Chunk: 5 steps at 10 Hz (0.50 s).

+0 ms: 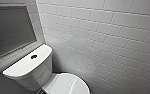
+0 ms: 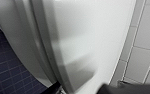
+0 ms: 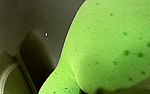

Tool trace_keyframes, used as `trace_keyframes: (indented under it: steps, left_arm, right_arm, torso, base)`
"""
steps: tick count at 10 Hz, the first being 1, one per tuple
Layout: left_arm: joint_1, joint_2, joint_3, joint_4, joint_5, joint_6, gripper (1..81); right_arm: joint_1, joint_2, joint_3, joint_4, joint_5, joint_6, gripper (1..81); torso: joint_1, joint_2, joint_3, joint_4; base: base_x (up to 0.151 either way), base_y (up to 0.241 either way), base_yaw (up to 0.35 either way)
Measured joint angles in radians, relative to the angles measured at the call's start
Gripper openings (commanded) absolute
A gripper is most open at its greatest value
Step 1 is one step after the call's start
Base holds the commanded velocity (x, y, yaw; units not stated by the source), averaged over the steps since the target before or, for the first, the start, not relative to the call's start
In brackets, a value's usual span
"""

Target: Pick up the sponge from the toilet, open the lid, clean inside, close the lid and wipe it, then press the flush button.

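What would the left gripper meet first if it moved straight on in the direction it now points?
Most likely the toilet. Its white glossy surface lies directly ahead in the left wrist view and looks very near. I cannot tell whether that part is the lid or the bowl, and the depth is unclear.

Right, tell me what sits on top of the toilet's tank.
The flush button, small, dark and round, sits midway along the white tank top. What lies inside the tank is covered by that top.
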Motion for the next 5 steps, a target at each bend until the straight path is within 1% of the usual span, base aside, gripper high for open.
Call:
trace_keyframes:
  steps: [5]
  left_arm:
    - [0.0,-0.023,0.056,-0.021,-0.03,0.006,81.1]
  right_arm:
    - [0.0,0.0,0.0,0.0,0.001,0.0,1.0]
  torso:
    - [0.0,0.0,0.0,0.0]
  base:
    - [0.0,0.0,0.0]
